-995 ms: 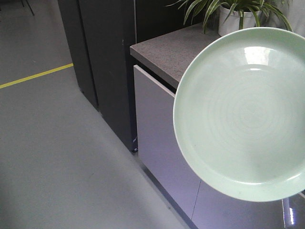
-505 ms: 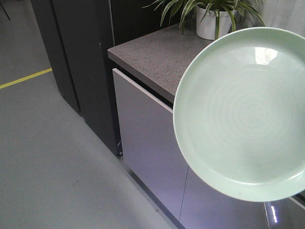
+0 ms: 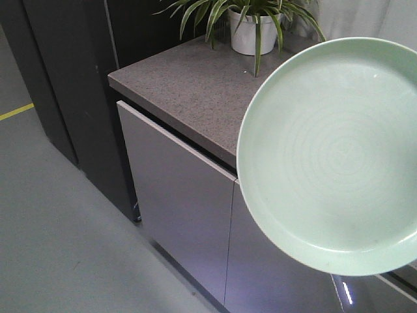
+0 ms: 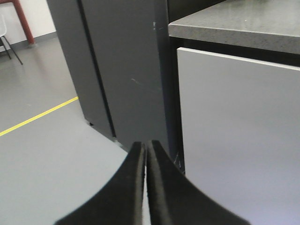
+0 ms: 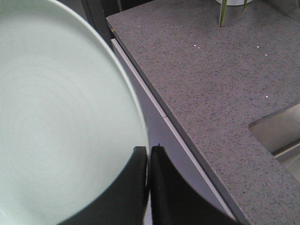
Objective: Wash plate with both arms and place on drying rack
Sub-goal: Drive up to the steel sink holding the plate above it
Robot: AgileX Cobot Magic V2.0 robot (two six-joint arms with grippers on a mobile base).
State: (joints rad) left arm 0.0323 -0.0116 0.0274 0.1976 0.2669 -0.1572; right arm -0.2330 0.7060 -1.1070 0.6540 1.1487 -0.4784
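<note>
The pale mint-green plate [image 3: 332, 156] fills the right of the front view, held up on edge in the air in front of the cabinet. In the right wrist view the plate [image 5: 56, 117] fills the left, and my right gripper [image 5: 148, 154] is shut on its rim. My left gripper [image 4: 146, 149] is shut and empty, held at about counter height beside the cabinet door. The arms themselves and the drying rack are out of view.
A grey speckled countertop [image 3: 189, 91] tops a cabinet with pale doors [image 3: 176, 208]. A potted plant [image 3: 251, 26] stands at its back. A steel sink corner [image 5: 281, 131] shows at the right. A dark tall cabinet [image 4: 122, 70] stands to the left, over a grey floor with a yellow line [image 4: 37, 116].
The view has swung right: counter, cabinet and plant have slid left in the front view. The plate keeps the same place in the view.
</note>
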